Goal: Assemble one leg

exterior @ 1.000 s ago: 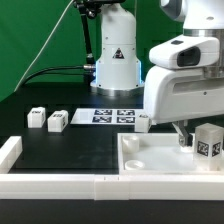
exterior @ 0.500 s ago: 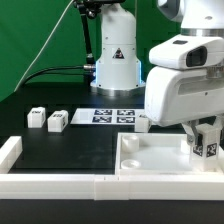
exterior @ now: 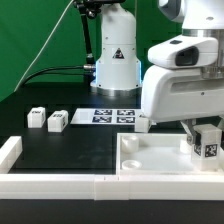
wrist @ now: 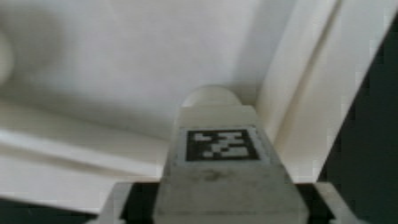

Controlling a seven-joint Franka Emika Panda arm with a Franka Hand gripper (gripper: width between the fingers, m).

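My gripper is shut on a leg, a small white block with a black-and-white tag, and holds it upright at the far right of the large white panel. In the wrist view the leg stands between my fingers with its rounded tip against the panel's raised rim. Two more legs lie on the black table at the exterior view's left. Another leg lies just behind the panel, partly hidden by my arm.
The marker board lies flat behind the panel, in front of the robot base. A white L-shaped fence runs along the table's front edge and left corner.
The gripper has closed on the leg at the panel's right side; the other legs have not moved.
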